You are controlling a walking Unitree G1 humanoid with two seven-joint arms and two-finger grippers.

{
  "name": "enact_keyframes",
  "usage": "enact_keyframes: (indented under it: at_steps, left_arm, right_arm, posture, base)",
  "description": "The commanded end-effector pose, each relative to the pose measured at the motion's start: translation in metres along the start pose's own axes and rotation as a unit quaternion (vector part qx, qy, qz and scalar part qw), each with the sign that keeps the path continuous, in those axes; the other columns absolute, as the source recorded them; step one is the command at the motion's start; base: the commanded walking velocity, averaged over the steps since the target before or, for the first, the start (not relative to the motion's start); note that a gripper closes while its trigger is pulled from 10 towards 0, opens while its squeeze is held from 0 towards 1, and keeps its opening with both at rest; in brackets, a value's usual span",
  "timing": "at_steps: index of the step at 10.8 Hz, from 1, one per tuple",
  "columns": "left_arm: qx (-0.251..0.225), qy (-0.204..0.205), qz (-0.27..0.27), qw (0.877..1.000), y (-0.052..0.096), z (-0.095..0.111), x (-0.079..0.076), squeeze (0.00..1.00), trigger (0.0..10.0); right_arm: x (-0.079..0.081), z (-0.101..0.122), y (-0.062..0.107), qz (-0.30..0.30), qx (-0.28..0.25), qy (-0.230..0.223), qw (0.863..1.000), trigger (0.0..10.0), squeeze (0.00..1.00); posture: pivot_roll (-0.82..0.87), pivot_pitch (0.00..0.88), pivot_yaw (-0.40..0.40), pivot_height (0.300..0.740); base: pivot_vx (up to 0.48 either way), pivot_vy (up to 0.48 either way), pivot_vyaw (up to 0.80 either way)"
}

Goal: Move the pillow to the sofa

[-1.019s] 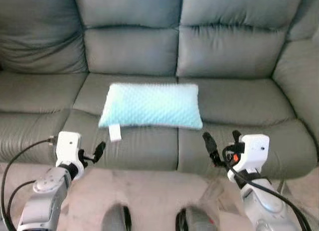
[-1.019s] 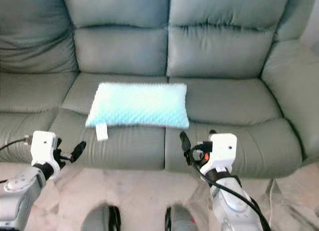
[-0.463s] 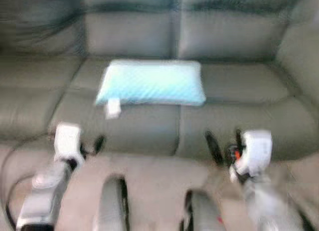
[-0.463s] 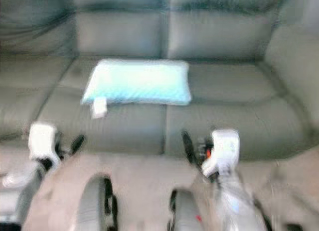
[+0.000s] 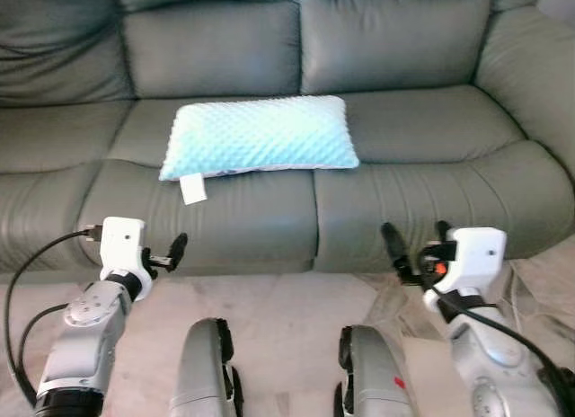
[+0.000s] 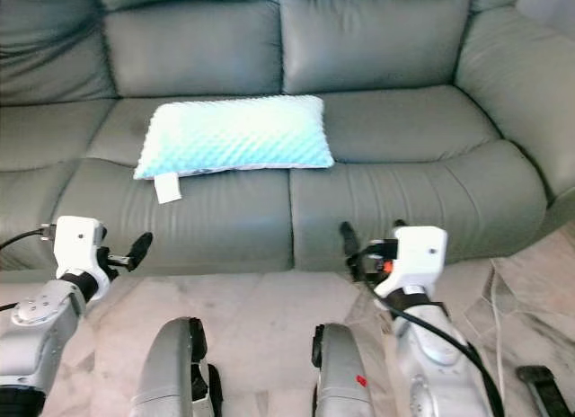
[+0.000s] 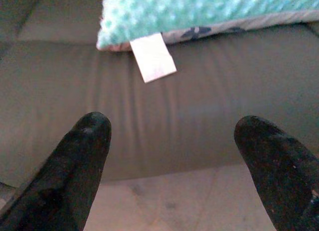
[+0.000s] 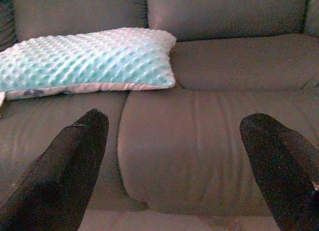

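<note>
A light blue dimpled pillow (image 5: 258,135) with a white tag (image 5: 192,190) lies flat on the middle seat of the grey sofa (image 5: 404,48). My left gripper (image 5: 176,252) hangs open in front of the sofa's front edge, below the pillow's tag corner, holding nothing. My right gripper (image 5: 415,249) stands open in front of the right seat cushion, also holding nothing. In the left wrist view the tag (image 7: 153,63) and the pillow's edge (image 7: 199,12) lie beyond the open fingers (image 7: 75,161). The right wrist view has the pillow (image 8: 84,61) ahead, past the spread fingers (image 8: 70,166).
My two legs (image 5: 207,368) stand on a pale stone floor (image 5: 287,300) close to the sofa front. The sofa's right armrest (image 5: 530,66) rises at the far right. A dark object (image 6: 544,385) lies on the floor at the lower right.
The camera has tilted down, so the sofa sits higher in view and my legs show. The pillow lies where it was; both grippers remain open and apart from it.
</note>
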State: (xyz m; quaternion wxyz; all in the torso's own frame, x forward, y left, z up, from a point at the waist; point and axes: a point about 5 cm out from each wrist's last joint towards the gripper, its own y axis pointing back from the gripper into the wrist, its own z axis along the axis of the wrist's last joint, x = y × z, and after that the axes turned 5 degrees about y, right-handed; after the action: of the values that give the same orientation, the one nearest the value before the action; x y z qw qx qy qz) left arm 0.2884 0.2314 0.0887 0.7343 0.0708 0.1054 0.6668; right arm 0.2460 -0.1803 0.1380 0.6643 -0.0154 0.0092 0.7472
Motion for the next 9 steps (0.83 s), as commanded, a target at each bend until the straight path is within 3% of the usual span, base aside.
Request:
enact_keyframes:
  at_steps: [1,4,7,9]
  left_arm:
    - [0.007,-0.003,0.004,1.0,-0.002,-0.004,0.001,0.0,10.0]
    - [-0.037,0.023,-0.002,0.999,-0.036,0.016,-0.012,0.0,10.0]
    - [-0.055,0.028,0.012,0.998,-0.071,0.042,-0.02,0.0,10.0]
    - [-0.077,0.03,0.001,0.997,-0.079,0.065,-0.027,0.0,10.0]
  right_arm:
    - [-0.001,-0.003,-0.001,0.001,0.003,-0.004,1.0,10.0,0.0]
    - [-0.021,0.005,-0.022,-0.014,-0.019,0.016,1.0,10.0,0.0]
    - [-0.042,0.018,-0.065,-0.008,-0.032,0.032,0.999,10.0,0.0]
    - [-0.043,0.033,-0.068,-0.016,-0.063,0.022,0.998,10.0,0.0]
  posture:
    - [-0.16,0.23,0.032,0.609]
    - [-0.17,0.25,0.05,0.609]
    - [-0.17,0.286,0.08,0.609]
    - [-0.18,0.298,0.084,0.609]
  base:
    - [0.0,0.0,0.0]
    - [0.0,0.0,0.0]
    - [0.0,0.0,0.0]
    - [0.0,0.0,0.0]
